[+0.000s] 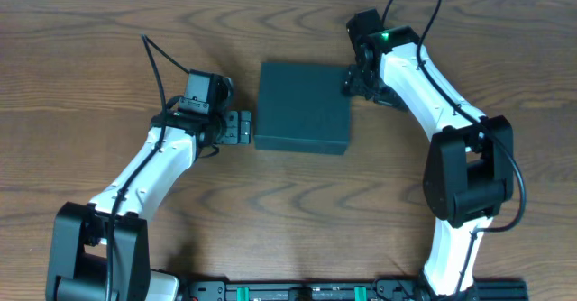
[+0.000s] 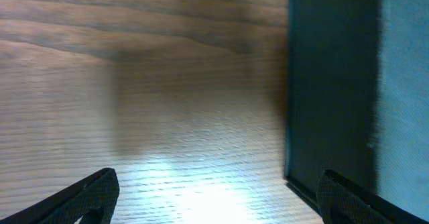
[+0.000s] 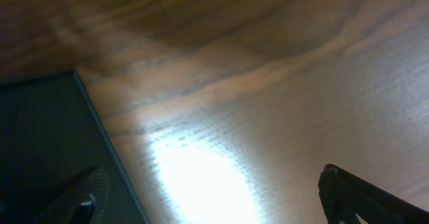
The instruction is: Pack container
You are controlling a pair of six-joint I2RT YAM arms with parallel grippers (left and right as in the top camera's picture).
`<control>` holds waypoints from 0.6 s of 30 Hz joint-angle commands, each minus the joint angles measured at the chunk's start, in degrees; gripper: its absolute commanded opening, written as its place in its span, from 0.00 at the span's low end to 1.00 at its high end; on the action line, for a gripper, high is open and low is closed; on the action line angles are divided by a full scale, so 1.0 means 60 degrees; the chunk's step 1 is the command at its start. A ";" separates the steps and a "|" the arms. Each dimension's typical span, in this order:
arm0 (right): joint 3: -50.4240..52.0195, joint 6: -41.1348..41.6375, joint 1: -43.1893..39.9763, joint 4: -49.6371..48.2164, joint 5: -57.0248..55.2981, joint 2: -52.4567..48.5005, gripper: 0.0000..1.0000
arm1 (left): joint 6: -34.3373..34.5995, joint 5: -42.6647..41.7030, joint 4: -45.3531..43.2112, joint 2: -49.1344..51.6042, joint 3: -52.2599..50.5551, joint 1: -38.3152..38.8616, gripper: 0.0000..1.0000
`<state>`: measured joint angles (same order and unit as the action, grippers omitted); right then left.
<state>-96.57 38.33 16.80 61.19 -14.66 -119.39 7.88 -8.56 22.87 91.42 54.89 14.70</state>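
Observation:
The container (image 1: 302, 105) is a dark teal-black square box with its lid shut, lying in the middle of the wooden table. My left gripper (image 1: 242, 128) is open right beside the box's left side. In the left wrist view the box wall (image 2: 332, 83) stands at the right, one fingertip in front of its lower edge. My right gripper (image 1: 353, 80) is open at the box's upper right corner. In the right wrist view the box top (image 3: 40, 143) fills the lower left, with one finger over it and the other over bare table.
The wooden table (image 1: 108, 31) surrounds the box. A dark rail (image 1: 306, 292) runs along the front edge between the arm bases. No snack items show in any view.

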 commanded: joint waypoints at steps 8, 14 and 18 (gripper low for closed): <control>0.0011 -0.0040 0.0627 -0.0302 0.0459 -0.0036 0.99 | 0.0342 -0.0280 0.0433 0.0076 0.0186 0.0357 0.95; 0.0011 -0.0033 0.0867 -0.0051 0.0528 -0.0033 0.99 | 0.0339 0.0251 0.0474 0.0066 0.0186 0.0346 0.95; 0.0011 0.0007 0.0973 -0.0058 0.0630 -0.0036 0.99 | 0.0339 0.0251 0.0506 0.0066 0.0186 0.0248 0.95</control>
<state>-96.60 38.39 19.75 60.34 -16.36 -119.37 9.21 -6.63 25.80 91.42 54.92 16.21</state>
